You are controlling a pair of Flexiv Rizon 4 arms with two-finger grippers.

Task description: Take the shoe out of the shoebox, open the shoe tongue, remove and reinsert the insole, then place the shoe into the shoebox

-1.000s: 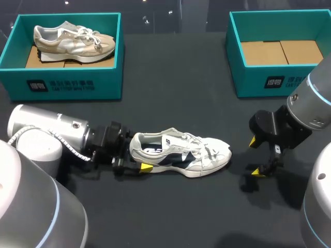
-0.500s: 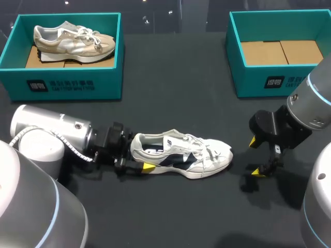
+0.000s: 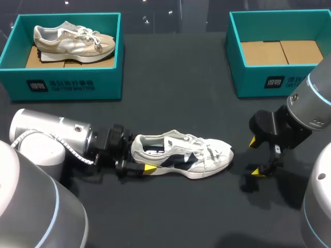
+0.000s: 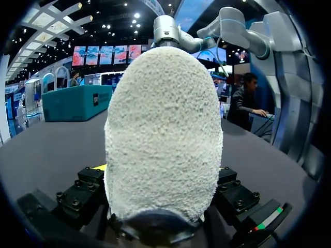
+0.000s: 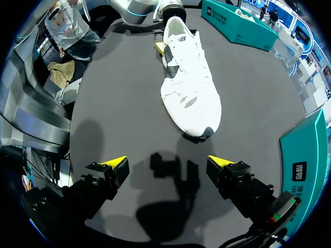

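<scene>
Clamped on the heel of the white-and-navy mesh sneaker [image 3: 186, 157], my left gripper [image 3: 140, 161] has nudged it across the black table [image 3: 170, 88] toward the spread-fingered right gripper [image 3: 254, 156], clear of the teal cardboard shoebox [image 3: 258, 82], so tongue-opening likely comes next.

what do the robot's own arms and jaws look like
Both the left arm and right arm are thick rounded silver-grey tubes with thin light-blue rings at the joints. A white ribbed cable loops along the left wrist. Each ends in a black blocky unit studded with bolts; the jaws are black with bright yellow tips, one carrying a small green-and-red marking.
</scene>
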